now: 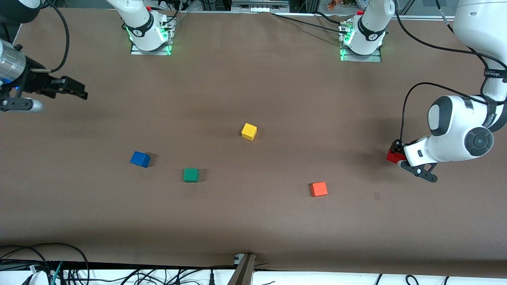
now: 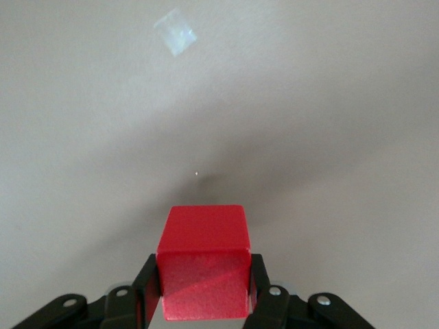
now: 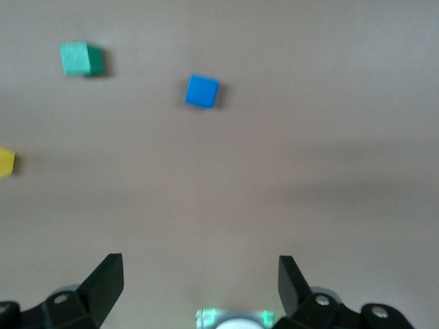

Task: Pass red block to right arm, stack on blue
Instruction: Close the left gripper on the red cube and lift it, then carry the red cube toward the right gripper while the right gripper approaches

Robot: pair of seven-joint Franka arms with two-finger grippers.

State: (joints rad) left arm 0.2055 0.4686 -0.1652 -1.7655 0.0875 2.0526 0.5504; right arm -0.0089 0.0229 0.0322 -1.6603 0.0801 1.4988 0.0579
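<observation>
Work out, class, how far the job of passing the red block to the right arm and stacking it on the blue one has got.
Done: the left tool is shut on the red block at the left arm's end of the table. In hand: getting it to the handover. Left: the pass itself, since the right tool waits open and empty at its own end, and the stacking; the blue block sits bare on the table.
</observation>
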